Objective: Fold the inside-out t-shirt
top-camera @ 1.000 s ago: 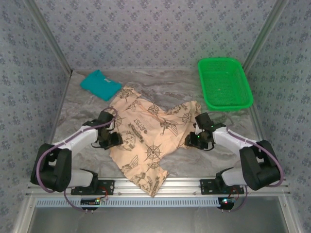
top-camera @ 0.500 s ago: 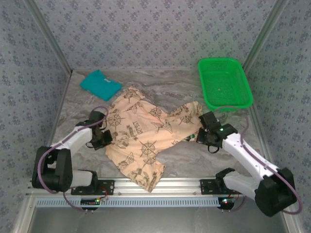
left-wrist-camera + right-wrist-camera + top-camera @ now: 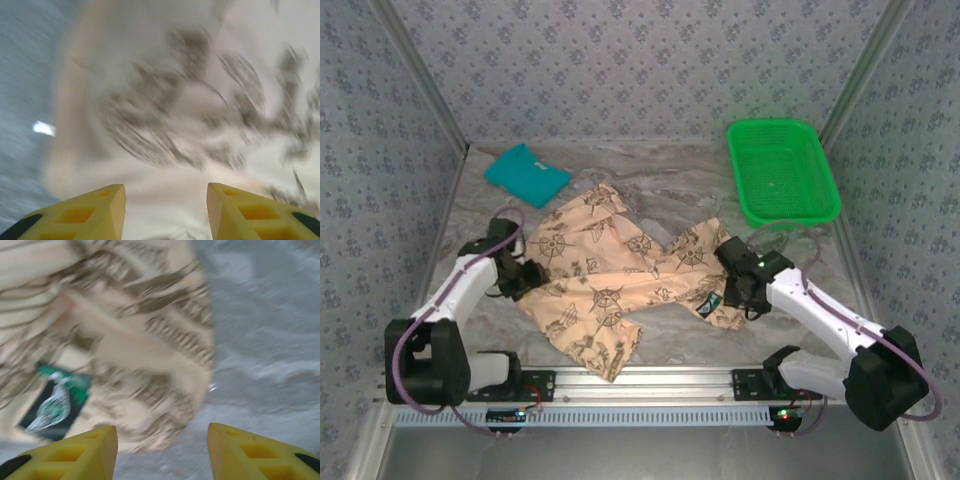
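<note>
Shifted leftward and spread flatter than a second ago, the inside-out t-shirt [image 3: 610, 265] lies crumpled across the middle of the marbled table [image 3: 670, 165], one corner reaching the near rail [image 3: 650, 378]. Both arms have swung to new spots at its flanks.

At far left, the left gripper [image 3: 520, 275] sits at the shirt's left edge. In its wrist view its yellow fingers [image 3: 95, 210] stand apart, with nothing between them and blurred printed cloth [image 3: 190, 100] just beyond. A folded teal shirt [image 3: 525, 173] lies behind, close by.

The cloth looks light, limp and prone to bunching; it should be taken by pinching hems or sleeve edges, never the middle.

At right, the right gripper [image 3: 735, 290] hovers over the shirt's right edge. Its fingers [image 3: 95, 450] are likewise apart and empty, beside a dark green label [image 3: 55, 402].

Bare table lies beyond that edge, towards the green basket [image 3: 783, 170]. Walls close in on both sides, so folding room is mostly central and rearward.
</note>
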Controlling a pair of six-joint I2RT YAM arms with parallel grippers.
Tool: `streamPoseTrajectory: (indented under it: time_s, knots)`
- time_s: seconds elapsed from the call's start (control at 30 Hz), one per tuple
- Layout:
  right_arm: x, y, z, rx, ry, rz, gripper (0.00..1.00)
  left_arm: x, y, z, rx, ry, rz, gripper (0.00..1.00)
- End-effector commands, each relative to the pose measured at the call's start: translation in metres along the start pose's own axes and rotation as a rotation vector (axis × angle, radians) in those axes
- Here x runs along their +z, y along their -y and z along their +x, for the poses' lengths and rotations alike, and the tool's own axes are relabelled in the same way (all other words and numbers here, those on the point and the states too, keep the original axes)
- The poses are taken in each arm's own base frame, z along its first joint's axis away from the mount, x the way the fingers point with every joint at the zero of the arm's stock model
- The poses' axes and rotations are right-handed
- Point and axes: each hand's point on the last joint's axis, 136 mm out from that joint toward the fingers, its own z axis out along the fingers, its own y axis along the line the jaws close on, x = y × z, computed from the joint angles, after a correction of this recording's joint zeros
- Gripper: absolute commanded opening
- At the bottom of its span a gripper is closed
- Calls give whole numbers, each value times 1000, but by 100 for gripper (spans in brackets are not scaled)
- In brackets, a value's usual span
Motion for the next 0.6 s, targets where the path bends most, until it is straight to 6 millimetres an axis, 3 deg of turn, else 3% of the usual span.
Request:
streamPoseTrajectory:
  time_s: [0.0, 0.07, 0.17, 0.23, 0.27, 0.3, 0.33, 0.37, 0.4, 0.43, 0.57]
  knots:
    - [11, -24, 36, 155, -152, -155, 56, 2, 8, 58, -93, -144, 13, 50]
    - [29, -20, 44, 208, -174, -142, 57, 20, -2, 69, -181, -173, -12, 51]
    - [44, -17, 33, 198, -156, -113, 57, 44, -26, 72, -238, -171, -120, 52]
    - [49, -13, 25, 174, -138, -88, 54, 56, -40, 70, -255, -158, -191, 53]
    - [52, -8, 22, 183, -133, -63, 47, 61, -44, 70, -265, -166, -212, 52]
    - [54, -6, 19, 185, -128, -62, 39, 65, -45, 70, -275, -178, -216, 49]
    - [55, -3, 14, 191, -109, -57, 26, 67, -48, 73, -281, -197, -226, 38]
    - [54, 4, 8, 208, -83, -37, 10, 70, -47, 67, -287, -185, -210, 17]
    - [52, 8, 1, 215, -52, -33, 1, 70, -47, 64, -295, -185, -198, 6]
    - [46, 11, -10, 209, -8, -33, 0, 69, -46, 59, -301, -180, -169, 0]
    - [10, 26, -54, 132, 149, 27, 0, 36, -43, 34, -347, -139, -87, 0]
